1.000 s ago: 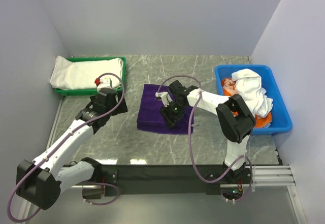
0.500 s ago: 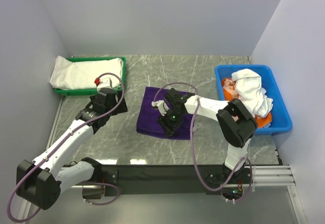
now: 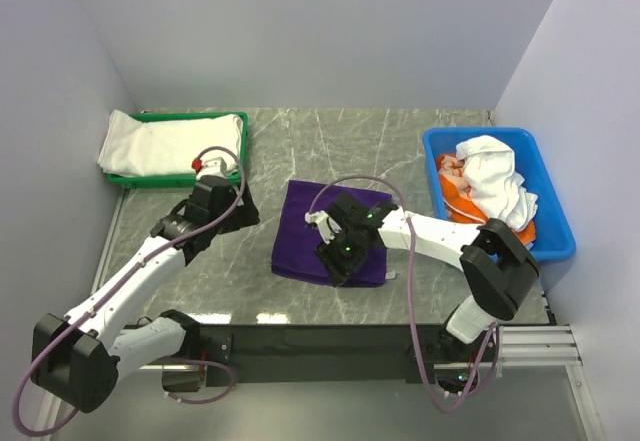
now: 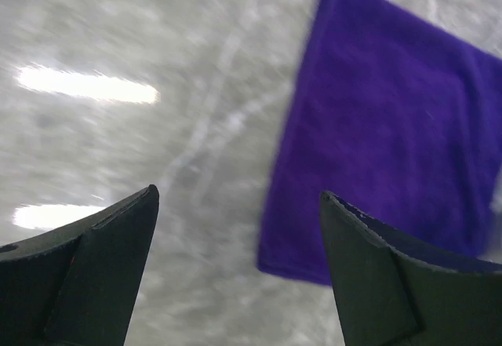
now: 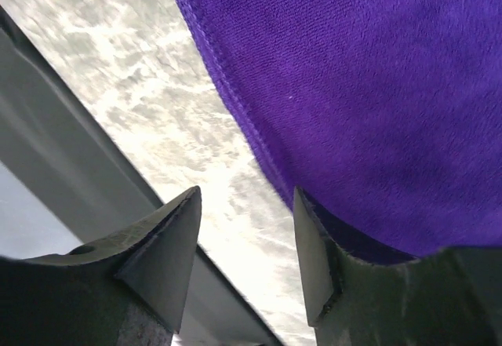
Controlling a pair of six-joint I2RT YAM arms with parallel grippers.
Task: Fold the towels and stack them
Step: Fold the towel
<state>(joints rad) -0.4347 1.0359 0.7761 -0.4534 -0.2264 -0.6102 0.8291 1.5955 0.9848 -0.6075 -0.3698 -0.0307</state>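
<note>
Top external alone shows white towel (image 3: 160, 144); L end effector (image 4: 237, 197), R end effector (image 5: 245, 194) both parted.

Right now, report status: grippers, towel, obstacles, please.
Left gripper open, beside purple towel. Right gripper open at its near edge. Towel flat on table. Nothing blocking.

A: The middle towel (image 3: 325, 241)?
B: Deep purple, plain. The table (image 3: 400, 141) is grey marble, white-veined.
A: Tray (image 3: 238, 121) and bin (image 3: 432, 156)?
B: Green and blue (tray's towel (image 3: 160, 146) white, bin's towels (image 3: 495, 176) white and orange).
</note>
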